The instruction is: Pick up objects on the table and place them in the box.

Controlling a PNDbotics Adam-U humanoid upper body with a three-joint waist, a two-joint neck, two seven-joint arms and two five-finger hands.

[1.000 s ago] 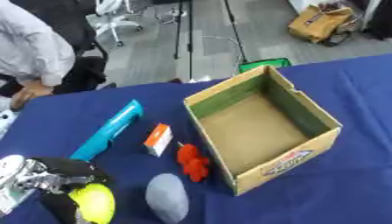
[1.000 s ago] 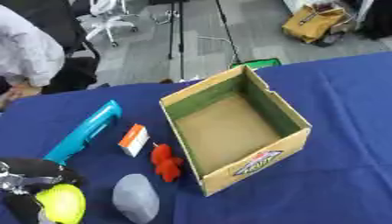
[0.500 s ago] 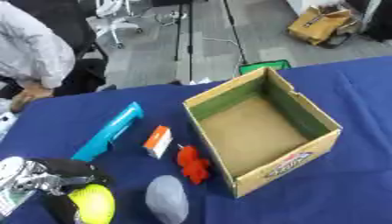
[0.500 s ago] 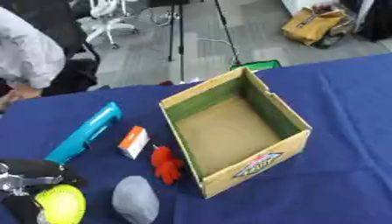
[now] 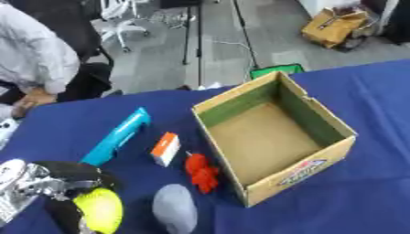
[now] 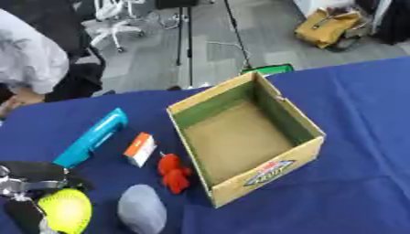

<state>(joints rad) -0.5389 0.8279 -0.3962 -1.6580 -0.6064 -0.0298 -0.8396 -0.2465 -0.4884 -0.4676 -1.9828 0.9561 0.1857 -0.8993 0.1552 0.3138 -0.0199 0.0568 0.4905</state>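
An open cardboard box (image 5: 337, 149) stands on the blue table, nothing inside it. To its left lie a red toy (image 5: 201, 172), a small orange and white box (image 5: 166, 148), a long teal object (image 5: 118, 136) and a grey rounded object (image 5: 175, 211). At the lower left my left hand (image 5: 68, 178) is curled round a yellow-green ball (image 5: 99, 210), with a black finger (image 5: 62, 217) along the ball's left side. My right hand shows in neither view.
The blue cloth (image 5: 371, 91) covers the table to the right of the box. Beyond the far edge there is grey floor with a green item (image 5: 275, 71), a tan bag (image 5: 333, 27) and office chairs. A person in white (image 5: 36, 59) sits at the far left.
The whole picture has shifted slightly, so the camera moved. My left hand has risen slightly with the ball, and the objects on the table lie as before.
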